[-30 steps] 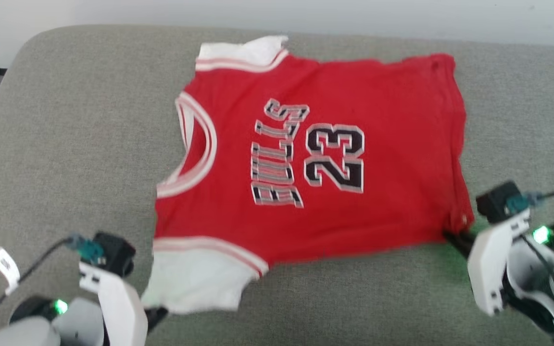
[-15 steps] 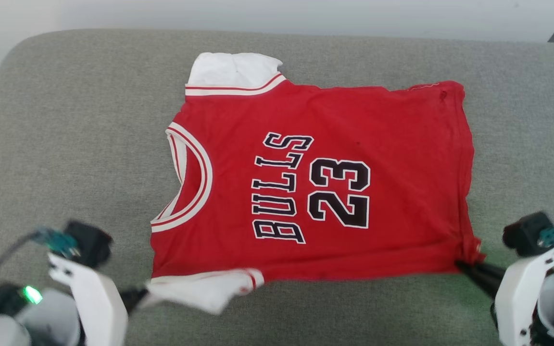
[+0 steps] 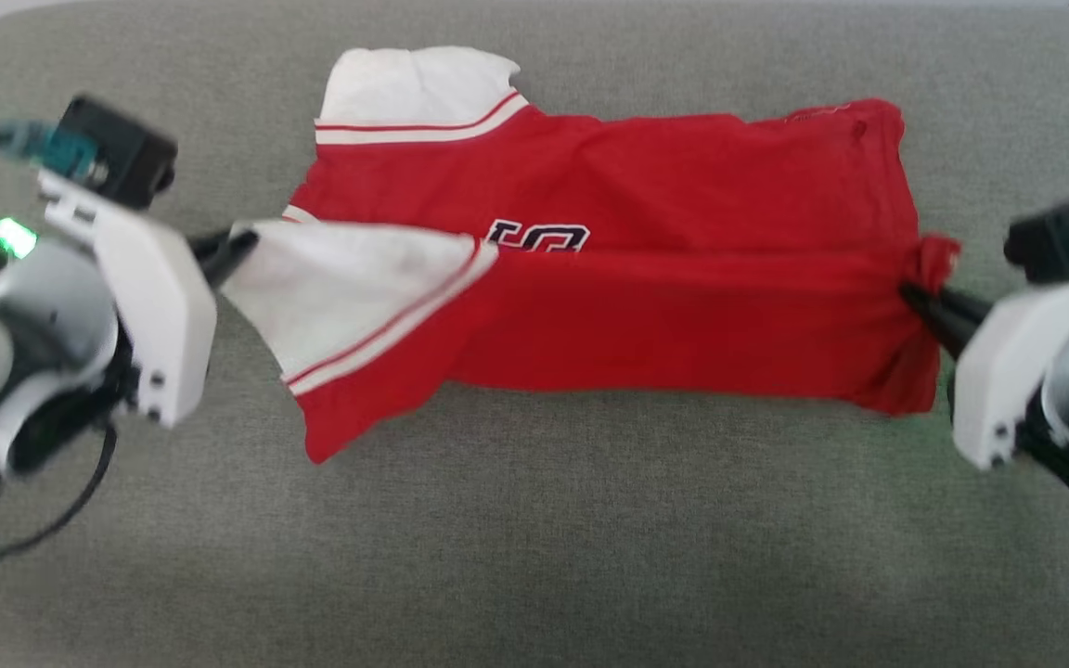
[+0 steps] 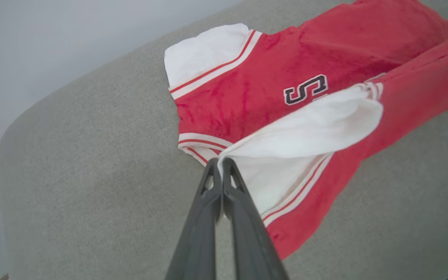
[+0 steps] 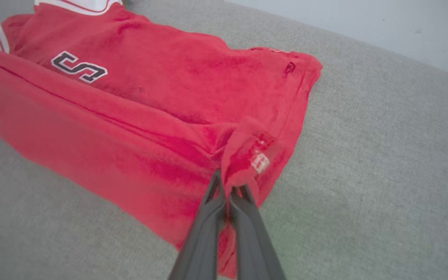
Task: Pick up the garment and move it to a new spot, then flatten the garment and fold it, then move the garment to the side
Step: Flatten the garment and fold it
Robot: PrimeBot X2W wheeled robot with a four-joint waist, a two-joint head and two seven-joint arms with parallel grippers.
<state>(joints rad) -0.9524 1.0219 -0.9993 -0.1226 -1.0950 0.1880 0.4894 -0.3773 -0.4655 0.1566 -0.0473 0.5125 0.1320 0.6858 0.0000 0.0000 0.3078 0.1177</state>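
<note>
Near edge of the garment (image 3: 674, 315) is now lifting and folding over its far half.
On the grey cushion (image 3: 534, 538), left gripper (image 3: 239, 245) is clenching the white sleeve tip; right gripper (image 3: 908, 297) is pinching the red hem corner.

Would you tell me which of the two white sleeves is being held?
The near sleeve, pinched by the left gripper; the far sleeve lies free.
</note>
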